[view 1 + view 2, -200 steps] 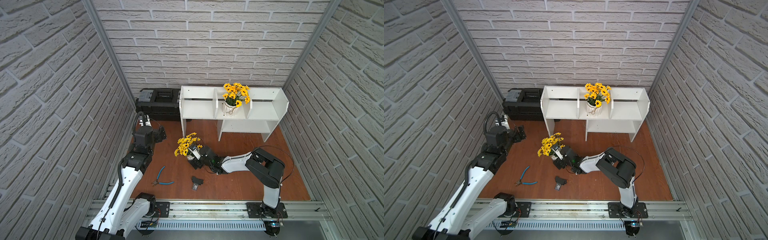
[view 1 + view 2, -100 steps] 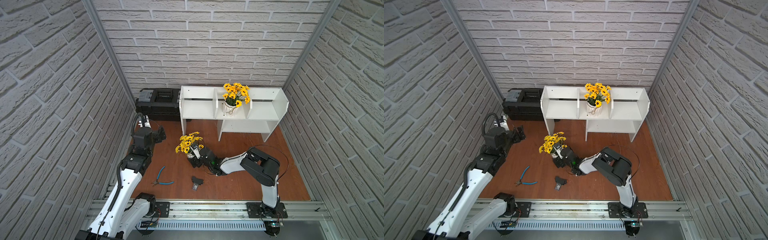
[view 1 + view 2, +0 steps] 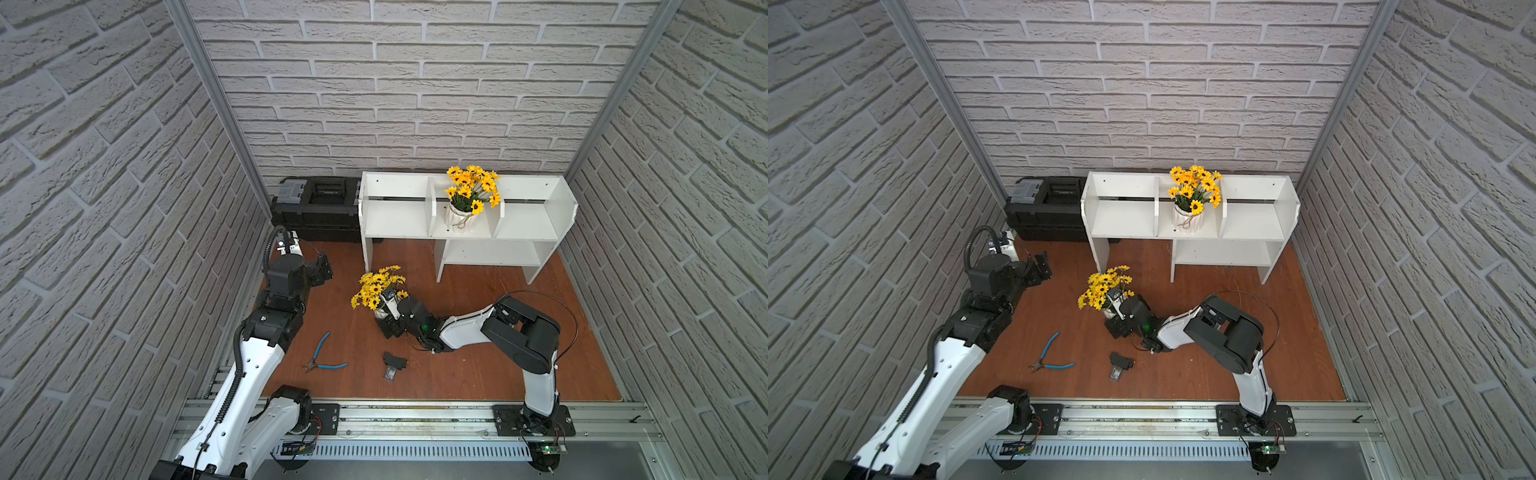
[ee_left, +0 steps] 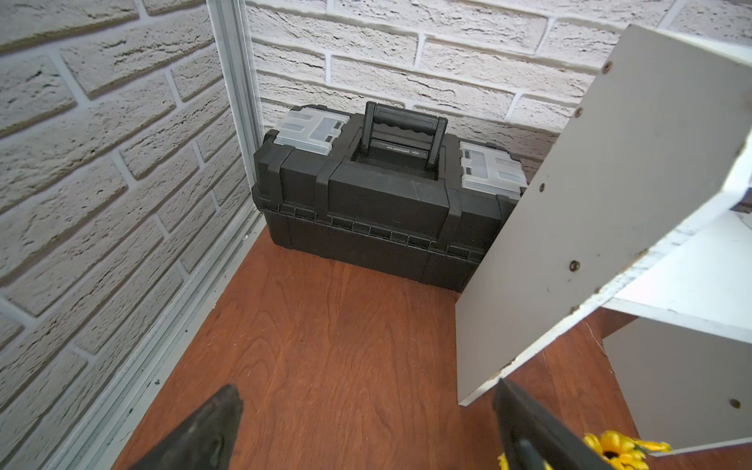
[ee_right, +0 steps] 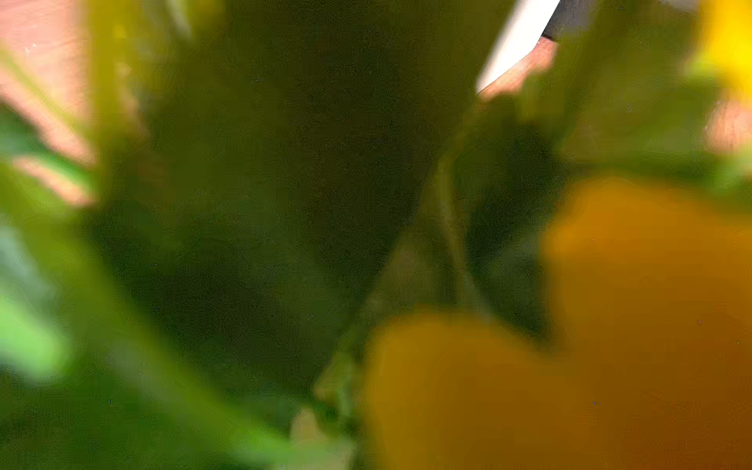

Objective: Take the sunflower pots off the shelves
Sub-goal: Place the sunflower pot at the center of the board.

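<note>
Standing against the back wall (image 3: 415, 104), the white shelves (image 3: 524, 226) held one sunflower pot (image 3: 460, 216), twine-tied and upright, in the middle upper compartment. The right gripper (image 3: 390, 329) lay low on the floor (image 3: 457, 365) at the base of the other pot (image 3: 377, 309), already off the unit. Leaves blurred its wrist view, so its jaw opening could not be told. The left gripper (image 4: 366, 398) gaped wide and empty near the shelves' end. The shelved pot stood well behind both, the right arm seemingly nearer.

Floor pot (image 3: 375, 289); twined pot (image 3: 460, 217) on shelves (image 3: 395, 219)
</note>
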Controlling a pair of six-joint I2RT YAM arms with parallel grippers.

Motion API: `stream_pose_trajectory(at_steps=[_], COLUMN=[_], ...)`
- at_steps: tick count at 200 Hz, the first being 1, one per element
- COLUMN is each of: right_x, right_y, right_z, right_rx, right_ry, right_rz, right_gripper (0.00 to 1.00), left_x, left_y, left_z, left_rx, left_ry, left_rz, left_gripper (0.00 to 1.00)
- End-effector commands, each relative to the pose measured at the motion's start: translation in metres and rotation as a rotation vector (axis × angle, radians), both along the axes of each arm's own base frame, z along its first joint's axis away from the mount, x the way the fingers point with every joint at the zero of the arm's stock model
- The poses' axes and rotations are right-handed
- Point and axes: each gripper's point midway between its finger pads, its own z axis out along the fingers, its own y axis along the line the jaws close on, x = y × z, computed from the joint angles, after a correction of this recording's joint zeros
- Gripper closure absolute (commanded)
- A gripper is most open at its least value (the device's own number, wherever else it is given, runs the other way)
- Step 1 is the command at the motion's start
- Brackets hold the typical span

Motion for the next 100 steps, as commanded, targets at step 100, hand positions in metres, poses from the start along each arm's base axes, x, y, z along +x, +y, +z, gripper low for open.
stream_pose_trajectory(at_steps=[100], right_x=[-0.018], right_y=[0.006], right_z=[0.099], right_rx=[0.065], right_ry=[-0.142], right_rz=[0.033], right_gripper=[0.00], left_x=[-0.001], left_y=[-0.004], left_z=[0.013], left_rx=[0.004], left_ry=[-0.040], left_rz=[-0.015], left_gripper=[0.02])
